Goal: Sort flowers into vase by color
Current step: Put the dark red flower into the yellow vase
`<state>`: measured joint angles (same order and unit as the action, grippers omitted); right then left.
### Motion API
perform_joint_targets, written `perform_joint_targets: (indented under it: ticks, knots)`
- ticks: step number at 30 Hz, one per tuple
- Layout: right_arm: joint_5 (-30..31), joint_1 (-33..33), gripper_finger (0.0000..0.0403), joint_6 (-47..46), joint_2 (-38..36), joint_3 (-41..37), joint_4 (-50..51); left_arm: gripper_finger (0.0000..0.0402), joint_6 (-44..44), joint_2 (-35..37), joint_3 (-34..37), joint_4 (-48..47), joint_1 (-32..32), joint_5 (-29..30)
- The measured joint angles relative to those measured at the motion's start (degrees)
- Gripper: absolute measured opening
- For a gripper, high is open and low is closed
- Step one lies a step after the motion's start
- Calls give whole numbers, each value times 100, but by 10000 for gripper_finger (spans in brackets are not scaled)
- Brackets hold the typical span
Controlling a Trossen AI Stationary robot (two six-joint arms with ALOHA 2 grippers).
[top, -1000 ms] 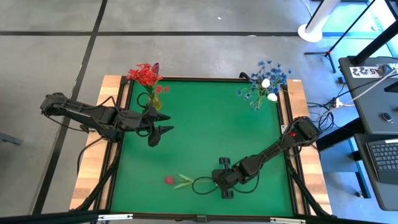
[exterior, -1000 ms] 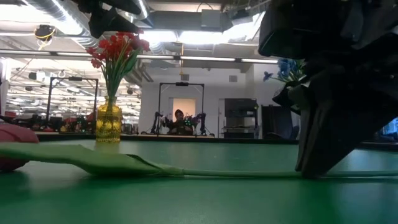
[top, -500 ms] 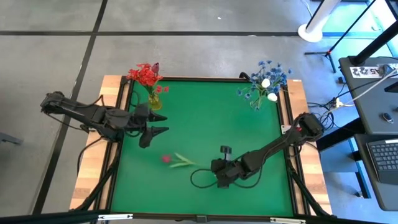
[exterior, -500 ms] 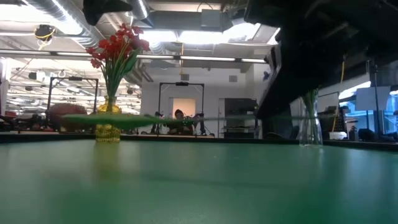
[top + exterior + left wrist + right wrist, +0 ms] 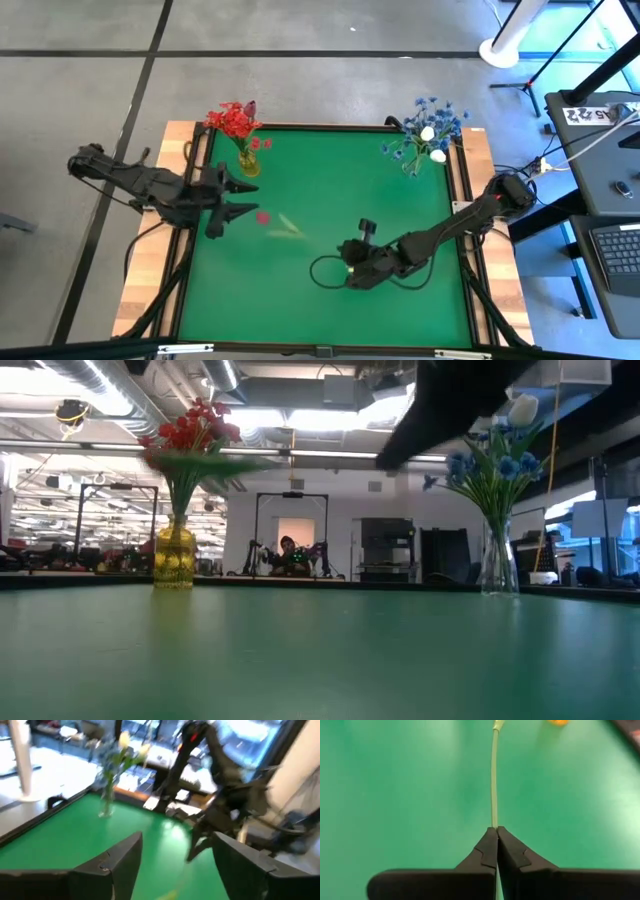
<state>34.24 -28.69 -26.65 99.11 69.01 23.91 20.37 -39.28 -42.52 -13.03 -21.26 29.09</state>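
Stem clamped between right gripper jaws, lifted above mat; left gripper jaws apart

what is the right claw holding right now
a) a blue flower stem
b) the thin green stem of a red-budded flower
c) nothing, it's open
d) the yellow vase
b: in the right wrist view the right claw is shut on the thin green stem, and from above that flower's red bud shows out toward the left claw.
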Motion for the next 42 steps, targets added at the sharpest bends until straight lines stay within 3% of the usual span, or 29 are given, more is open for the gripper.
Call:
perform_joint_targets:
  ticks: [13, 17, 21, 27, 32, 35, 42]
  knots:
    - [1431, 0, 0, 220, -1149, 9, -57, 234, -578, 720, 0, 414, -494, 16]
    - [1634, 3, 0, 596, -1279, 10, -480, 234, -565, 533, 25, 415, -490, 89]
    - [1423, 135, 0, 1226, -1283, 11, -1288, 234, -554, 11, 340, 734, -392, 189]
    - [803, 454, 0, 1737, -1281, 11, -2069, 234, -564, -797, 1058, 2236, -16, 58]
    - [150, 668, 0, 1922, -1281, 11, -2460, 234, -737, -1364, 1579, 4632, 312, -765]
    - [-57, 752, 0, 1961, -1281, 11, -2616, 234, -793, -1750, 1773, 5806, 494, -916]
    - [-244, 776, 0, 2098, -1278, 11, -2851, 234, -744, -2421, 1797, 7047, 828, -1318]
